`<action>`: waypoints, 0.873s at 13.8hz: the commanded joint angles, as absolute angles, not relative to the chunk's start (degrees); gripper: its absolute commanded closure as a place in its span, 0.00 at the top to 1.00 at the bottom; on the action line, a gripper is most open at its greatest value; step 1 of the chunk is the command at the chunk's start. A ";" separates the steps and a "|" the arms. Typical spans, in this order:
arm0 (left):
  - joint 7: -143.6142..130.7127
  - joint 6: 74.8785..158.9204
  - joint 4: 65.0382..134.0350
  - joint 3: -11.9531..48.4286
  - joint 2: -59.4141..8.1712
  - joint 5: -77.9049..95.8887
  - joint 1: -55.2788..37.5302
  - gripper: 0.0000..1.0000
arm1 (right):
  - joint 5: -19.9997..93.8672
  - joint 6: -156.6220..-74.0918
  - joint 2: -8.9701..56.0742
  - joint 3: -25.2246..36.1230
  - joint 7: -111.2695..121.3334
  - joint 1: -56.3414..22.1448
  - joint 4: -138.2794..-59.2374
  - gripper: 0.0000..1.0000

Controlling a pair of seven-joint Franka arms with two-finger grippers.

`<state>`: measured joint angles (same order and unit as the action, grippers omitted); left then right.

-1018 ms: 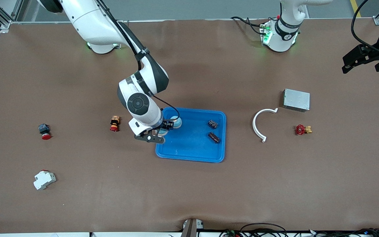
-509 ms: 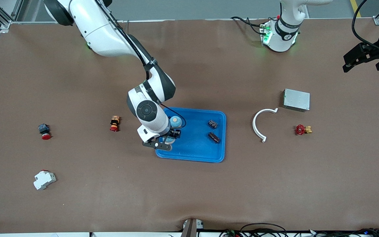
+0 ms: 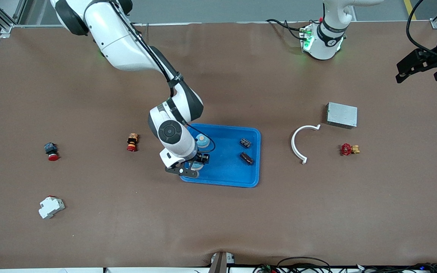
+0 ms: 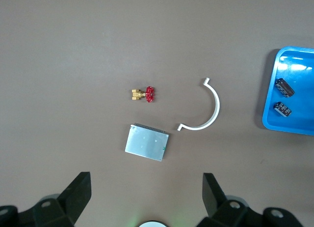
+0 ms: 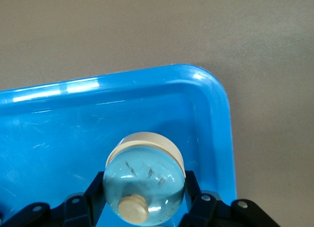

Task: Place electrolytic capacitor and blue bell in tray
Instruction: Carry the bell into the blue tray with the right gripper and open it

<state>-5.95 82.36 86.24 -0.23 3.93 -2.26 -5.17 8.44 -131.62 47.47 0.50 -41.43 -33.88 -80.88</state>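
Across the brown paper-covered table (image 3: pixel 89 227), going from the right arm's end: a red-capped black push button (image 3: pixel 51 151), a white plastic breaker block (image 3: pixel 51 207), then an orange-and-red button (image 3: pixel 132 141). Mid-table, the right gripper (image 3: pixel 197 163) is clamped on a pale blue dome-shaped bell (image 5: pixel 143 186), over a corner of the bright blue shallow plastic tray (image 3: pixel 222 172), where two dark cylindrical capacitors (image 3: pixel 245 150) lie. Toward the left arm's end, the left gripper (image 4: pixel 146 197) hangs spread wide, holding nothing.
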 commanded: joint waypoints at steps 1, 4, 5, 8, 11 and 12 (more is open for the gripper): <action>-5.45 82.26 86.13 -0.09 4.39 -1.50 -4.75 1.00 | 11.50 -131.92 49.48 0.53 -41.57 -34.01 -78.93 0.06; -5.62 82.27 85.96 -0.26 4.13 -1.76 -4.75 1.00 | 11.86 -132.71 50.18 0.53 -41.49 -34.37 -78.93 0.06; -5.62 82.27 85.35 -0.26 4.04 -1.76 -4.66 1.00 | 11.87 -132.80 50.27 0.35 -41.48 -34.45 -78.93 0.06; -5.36 82.27 85.08 -0.35 4.04 -1.67 -4.57 1.00 | 11.86 -132.80 50.36 0.09 -41.57 -34.28 -78.93 0.13; -5.45 82.27 84.99 -0.26 4.04 -1.50 -4.66 1.00 | 11.78 -132.37 50.10 0.09 -41.40 -34.02 -78.93 0.82; -5.62 82.18 85.08 -0.26 4.04 -1.58 -4.66 1.00 | 11.78 -132.19 49.75 0.09 -41.40 -33.84 -78.93 1.00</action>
